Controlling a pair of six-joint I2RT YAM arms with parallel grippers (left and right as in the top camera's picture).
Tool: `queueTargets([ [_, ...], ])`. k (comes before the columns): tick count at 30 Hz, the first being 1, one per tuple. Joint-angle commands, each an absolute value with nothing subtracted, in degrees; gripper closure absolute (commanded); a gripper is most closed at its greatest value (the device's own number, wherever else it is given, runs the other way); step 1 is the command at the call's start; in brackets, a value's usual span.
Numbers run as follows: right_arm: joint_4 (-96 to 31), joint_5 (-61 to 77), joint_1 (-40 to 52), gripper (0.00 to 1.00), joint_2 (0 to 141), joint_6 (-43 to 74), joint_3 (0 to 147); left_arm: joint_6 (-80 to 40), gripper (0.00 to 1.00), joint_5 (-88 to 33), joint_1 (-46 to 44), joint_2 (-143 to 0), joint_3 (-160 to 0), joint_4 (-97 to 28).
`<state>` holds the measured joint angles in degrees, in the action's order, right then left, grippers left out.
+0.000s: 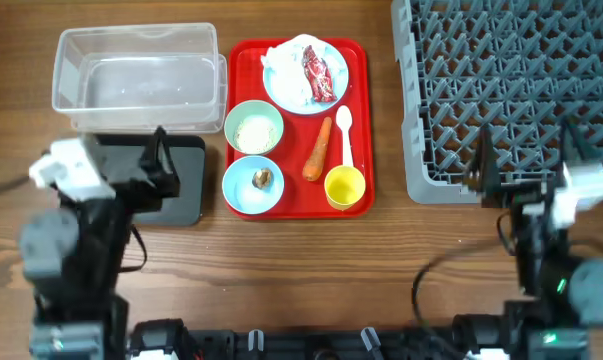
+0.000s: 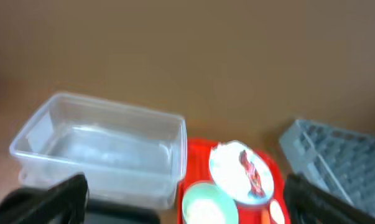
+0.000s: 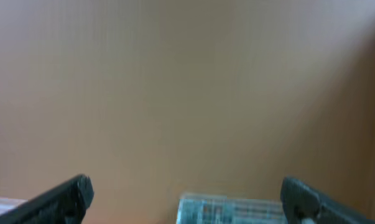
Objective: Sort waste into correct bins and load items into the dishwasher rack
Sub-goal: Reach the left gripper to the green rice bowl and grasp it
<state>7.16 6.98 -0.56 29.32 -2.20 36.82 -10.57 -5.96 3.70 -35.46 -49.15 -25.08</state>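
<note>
Okay, left gripper (image 1: 159, 160) and right gripper (image 1: 478, 170) are hanging released, empty; I'm worrying tipping the pale green bowl (image 1: 232, 124) spills rice (image 1: 253, 131).

Looks like a robotics lab rig set up as a dish-clearing station, not a real kitchen. A left arm (image 1: 76, 240) and a right arm (image 1: 556, 250) sit at 6 o'clock on a bare wooden counter (image 1: 301, 270). There's a grey dishwasher rack (image 1: 511, 90) at 2 o'clock, a red serving tray (image 1: 293, 140) near 12, and a plain brown wall (image 3: 187, 93) behind.
</note>
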Motion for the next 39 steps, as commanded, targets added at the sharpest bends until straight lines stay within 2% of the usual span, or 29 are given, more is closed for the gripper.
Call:
queueTargets([
  [1,-3.5,14.5,-0.8,0.00,42.2,-4.5,52.6,-9.4,0.00,-6.4,3.7,-46.4,-62.3,-35.2],
  [3,-13.4,18.7,-0.8,0.00,54.0,-4.6,63.6,-9.4,0.00,-6.4,3.7,-53.8,-66.7,-41.3],
  [6,-21.9,25.0,-0.8,0.00,67.4,-4.5,73.4,-9.3,0.00,-6.9,1.3,-64.2,-69.3,-44.5],
  [10,-19.2,38.2,-0.8,0.00,79.3,-2.7,75.0,-9.2,0.00,-6.9,-4.4,-76.4,-70.7,-45.1],
  [14,-17.5,44.8,-0.8,0.00,84.6,-1.1,75.0,-10.9,0.00,-8.7,-5.0,-82.4,-70.7,-47.5],
  [19,-16.8,44.9,-0.8,0.00,84.9,14.6,75.0,-11.0,0.00,-13.7,-5.0,-84.5,-70.7,-48.9],
  [21,-17.0,44.8,-0.8,0.00,84.9,16.5,75.0,-10.9,0.00,-17.6,-5.5,-84.4,-70.8,-48.4],
  [24,-17.9,44.8,-0.9,0.00,84.9,16.4,75.0,-10.7,0.00,-14.2,-11.9,-84.4,-72.6,-48.3],
  [26,-21.4,42.4,-0.8,0.04,84.9,16.5,75.0,-10.7,0.00,-7.9,-17.7,-84.4,-72.9,-48.1],
  [30,-30.9,31.6,-0.4,0.16,83.6,15.0,75.0,-14.8,0.01,-5.2,-20.1,-84.4,-72.9,-48.1],
  [32,-35.6,20.4,1.3,0.16,80.9,14.8,77.3,-15.5,0.02,-4.6,-20.2,-84.4,-74.1,-48.1],
  [35,-49.9,0.8,4.1,0.12,80.5,12.4,90.0,-15.5,0.03,-3.9,-22.0,-84.5,-80.1,-48.8],
  [39,-52.5,1.2,4.1,0.12,80.6,12.6,94.8,-15.9,0.05,0.8,-24.8,-85.7,-81.1,-47.9],
])
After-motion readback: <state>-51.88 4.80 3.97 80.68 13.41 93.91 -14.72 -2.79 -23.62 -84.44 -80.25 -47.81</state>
